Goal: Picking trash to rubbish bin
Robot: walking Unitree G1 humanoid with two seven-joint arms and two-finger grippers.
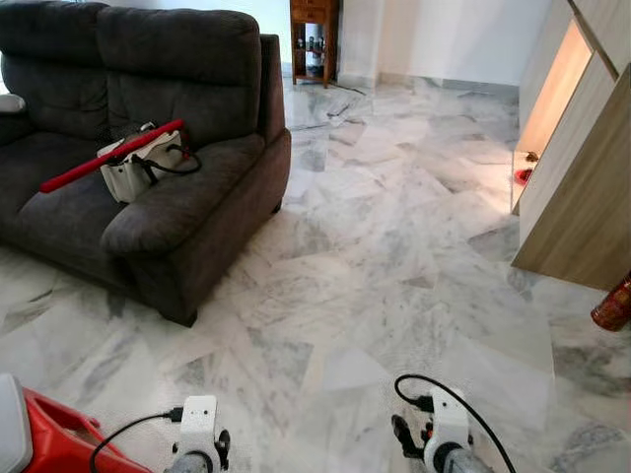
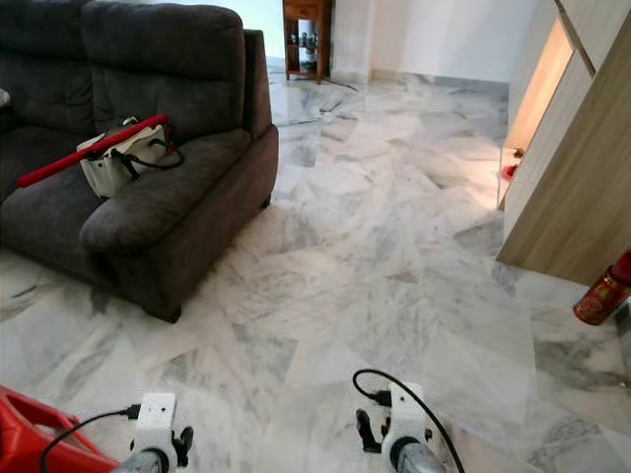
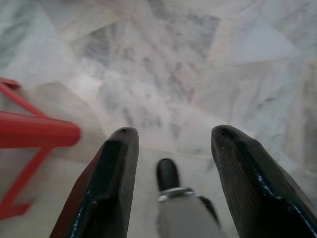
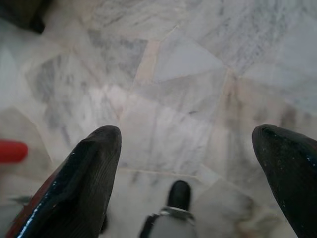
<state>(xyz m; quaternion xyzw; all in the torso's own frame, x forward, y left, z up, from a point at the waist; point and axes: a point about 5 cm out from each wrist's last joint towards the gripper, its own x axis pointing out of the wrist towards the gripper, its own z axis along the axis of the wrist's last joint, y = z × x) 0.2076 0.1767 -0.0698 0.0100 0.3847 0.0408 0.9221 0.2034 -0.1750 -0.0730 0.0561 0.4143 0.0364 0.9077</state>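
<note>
- The marble floor (image 1: 394, 256) spreads out ahead of me, pale with grey veining, and I make out no loose scrap of trash on it. I judge I am at the searching step: nothing is picked up, and the rubbish bin is nowhere I can identify, so I cannot say where it stands.
- The dark grey sofa (image 1: 148, 158) sits along the floor's far left side. On its seat, against the near armrest, lies a white bag (image 1: 133, 168) with a long red stick (image 1: 110, 156) resting across it.
- A light wooden cabinet (image 1: 582, 187) lines the floor's right edge, and a small wooden shelf unit (image 1: 314, 39) stands at the far wall.
- A red object (image 1: 54, 439) lies at my near left, on the floor; its red bars also show beside my left fingers. I cannot tell what it is.
- A red canister-like thing (image 1: 613, 304) stands on the floor at the cabinet's near foot; whether it counts as trash I cannot tell.
- My left claw (image 3: 171, 153) hangs over bare floor, fingers spread, gripping nothing.
- My right claw (image 4: 185, 148) is spread wider, also over bare floor, touching nothing.
- My next move, I judge, calls for turning or walking on until trash and bin come into sight.
</note>
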